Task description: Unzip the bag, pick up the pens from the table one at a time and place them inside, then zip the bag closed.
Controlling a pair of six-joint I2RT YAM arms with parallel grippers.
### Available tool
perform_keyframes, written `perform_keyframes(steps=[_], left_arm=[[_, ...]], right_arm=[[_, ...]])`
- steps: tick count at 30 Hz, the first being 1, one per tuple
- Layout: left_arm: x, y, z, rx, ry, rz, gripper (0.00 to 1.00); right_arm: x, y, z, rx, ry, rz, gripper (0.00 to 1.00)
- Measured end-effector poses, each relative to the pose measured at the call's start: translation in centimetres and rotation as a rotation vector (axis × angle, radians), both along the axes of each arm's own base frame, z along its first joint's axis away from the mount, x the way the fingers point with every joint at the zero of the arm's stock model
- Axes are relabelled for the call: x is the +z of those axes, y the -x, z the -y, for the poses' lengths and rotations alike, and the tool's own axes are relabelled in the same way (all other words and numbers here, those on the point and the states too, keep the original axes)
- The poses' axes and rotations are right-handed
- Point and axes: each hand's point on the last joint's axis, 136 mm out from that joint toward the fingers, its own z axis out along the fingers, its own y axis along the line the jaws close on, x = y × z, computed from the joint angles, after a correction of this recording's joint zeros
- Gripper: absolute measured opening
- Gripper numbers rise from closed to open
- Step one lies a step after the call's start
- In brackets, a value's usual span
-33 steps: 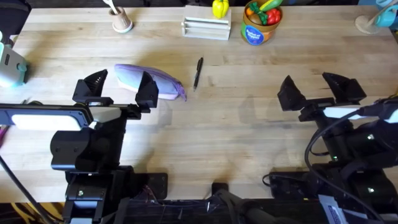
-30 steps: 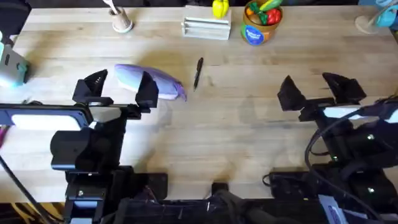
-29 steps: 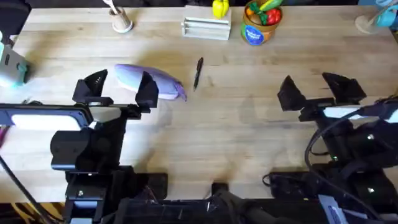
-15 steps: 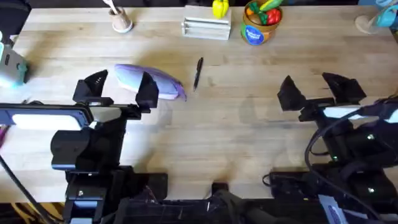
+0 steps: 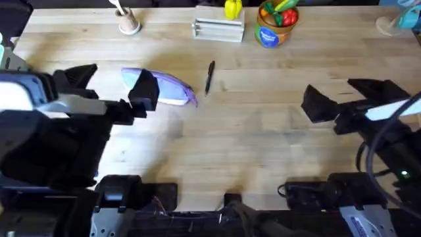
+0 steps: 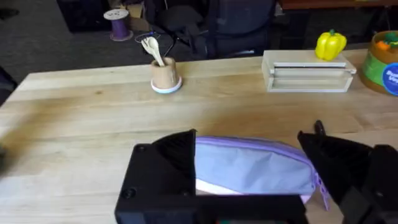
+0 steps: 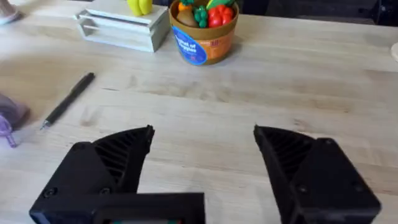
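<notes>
Your left gripper [image 5: 112, 89] hangs spread wide over the bag's [image 5: 172, 88] 9 o'clock end, holding nothing. The bag lies zipped on the table [image 5: 263, 131], with one pen [image 5: 209, 77] just off its 3 o'clock tip. Your right gripper [image 5: 348, 95] is also spread and empty, well away at 3 o'clock.

Along the table's far edge, a small tan cup [image 5: 129, 24] holding pale sticks stands at eleven o'clock. At twelve o'clock a white slatted holder [image 5: 218, 29] carries a yellow toy pepper [image 5: 233, 8], and just beside it, toward one o'clock, sits an orange tub [image 5: 274, 25] of toy vegetables.
</notes>
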Motion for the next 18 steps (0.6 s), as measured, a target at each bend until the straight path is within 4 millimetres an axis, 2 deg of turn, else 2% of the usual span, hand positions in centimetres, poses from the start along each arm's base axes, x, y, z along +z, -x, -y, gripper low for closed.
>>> perform_keyframes(steps=[4, 8, 14, 15, 16, 18], left_arm=[[3.5, -0.2, 0.0, -0.013, -0.062, -0.073, 0.992], [5.9, -0.8, 0.0, -0.028, -0.108, -0.164, 0.991], [7.7, -1.8, 0.0, -0.043, -0.131, -0.295, 0.992], [7.8, -1.9, 0.0, -0.045, -0.133, -0.312, 0.993], [7.9, -2.2, 0.0, -0.048, -0.133, -0.355, 0.992], [7.5, -2.3, 0.0, -0.050, -0.133, -0.384, 0.993]], right_arm=[[2.8, 0.4, -0.2, 0.015, -0.003, -0.091, 0.995], [4.7, 0.5, -0.4, 0.020, -0.008, -0.224, 0.995], [8.0, 0.1, -0.4, 0.008, -0.040, -0.336, 0.995], [8.5, -0.1, -0.4, 0.004, -0.049, -0.339, 0.995], [9.9, -0.6, -0.7, 0.004, -0.086, -0.330, 0.995], [10.2, -0.7, -1.0, 0.018, -0.107, -0.326, 0.995]])
